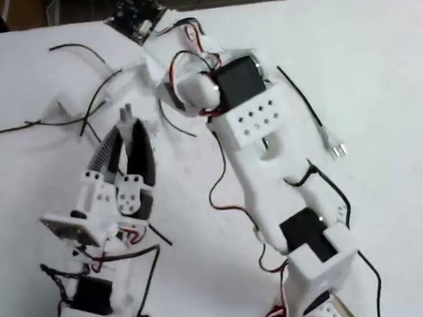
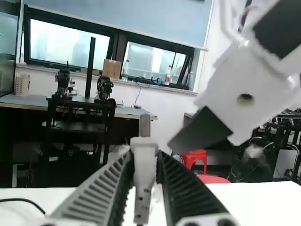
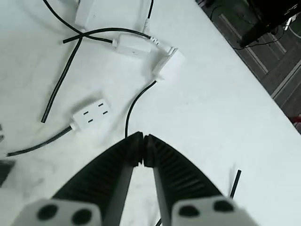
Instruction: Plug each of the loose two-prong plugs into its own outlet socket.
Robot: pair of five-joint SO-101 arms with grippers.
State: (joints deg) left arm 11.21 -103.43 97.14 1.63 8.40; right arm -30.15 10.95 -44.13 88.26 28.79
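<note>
Two-prong plug (image 2: 143, 165) pinched upright in left gripper (image 1: 128, 129), toward table's (image 1: 381, 52) left edge. Right gripper (image 3: 143, 141) pressed together near outlet socket (image 3: 91, 114). Second plug (image 1: 335, 146) toward right edge.

White plug (image 2: 143, 165) in left tool (image 2: 144, 155)

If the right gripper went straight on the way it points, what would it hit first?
The right gripper, jaws shut, would probably meet the black cord curving ahead, or the table beside it; depth is unclear. The outlet socket sits off that line.
</note>
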